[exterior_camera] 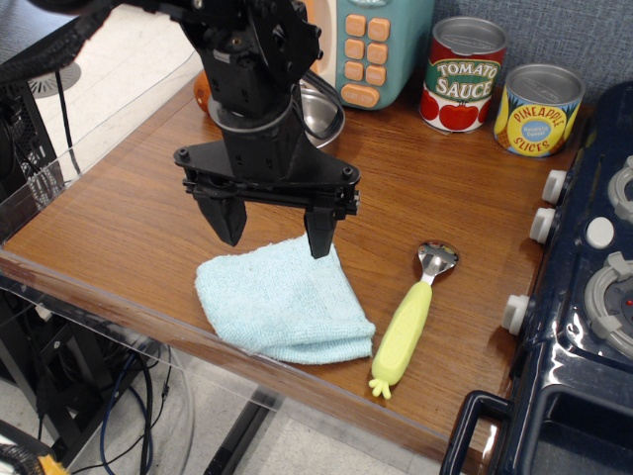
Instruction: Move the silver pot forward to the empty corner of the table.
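Hovering at centre frame over the table, black gripper with jaws spread wide, released, gripping nothing. Left finger tip hanging above bare wood just beside the cloth's upper left edge; right finger tip in line with the cloth's upper rim, contact impossible to judge.

Lying at lower centre: folded light-blue cloth, close to the table's near edge. Just right of it, well clear of the cloth's top but near its lower right fold: spoon with a yellow handle, metal head pointing up-frame, handle end toward the near edge.

Sitting at upper centre, mostly hidden behind the gripper's body: pot, only a shiny curved slice of rim and inside showing, right beside a teal toy with orange buttons. Orange object at the gripper's left side, too hidden to name.

Standing upper right, side by side: tomato sauce can and pineapple can, both upright.

Filling the right edge: dark blue toy stove with white knobs.

Showing bare at far left: corner of brown wood, edged in clear plastic.
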{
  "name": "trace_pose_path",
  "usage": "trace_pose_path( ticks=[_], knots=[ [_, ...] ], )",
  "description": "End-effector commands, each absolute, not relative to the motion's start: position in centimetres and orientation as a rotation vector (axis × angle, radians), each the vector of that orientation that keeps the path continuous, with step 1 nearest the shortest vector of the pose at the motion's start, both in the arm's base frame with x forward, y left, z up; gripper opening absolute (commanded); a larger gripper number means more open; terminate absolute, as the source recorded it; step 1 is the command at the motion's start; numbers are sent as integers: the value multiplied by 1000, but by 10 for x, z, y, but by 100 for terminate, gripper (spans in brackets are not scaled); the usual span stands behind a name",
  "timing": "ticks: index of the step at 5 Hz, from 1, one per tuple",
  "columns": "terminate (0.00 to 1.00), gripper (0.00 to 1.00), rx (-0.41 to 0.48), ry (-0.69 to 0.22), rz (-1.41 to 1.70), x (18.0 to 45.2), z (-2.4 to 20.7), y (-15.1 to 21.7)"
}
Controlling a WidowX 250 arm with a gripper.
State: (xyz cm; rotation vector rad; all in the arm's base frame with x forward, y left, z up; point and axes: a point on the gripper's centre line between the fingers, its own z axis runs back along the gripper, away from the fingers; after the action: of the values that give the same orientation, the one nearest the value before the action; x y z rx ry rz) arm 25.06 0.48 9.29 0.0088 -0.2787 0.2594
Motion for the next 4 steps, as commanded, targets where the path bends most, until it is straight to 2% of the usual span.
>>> trace_pose_path(
  ticks=[1,3,4],
  knots=[
    [0,100,9,-279,259,251,93,5],
    [0,100,-1,-263,269,312,96,17],
    [0,100,-5,-272,241,357,97,20]
  ],
)
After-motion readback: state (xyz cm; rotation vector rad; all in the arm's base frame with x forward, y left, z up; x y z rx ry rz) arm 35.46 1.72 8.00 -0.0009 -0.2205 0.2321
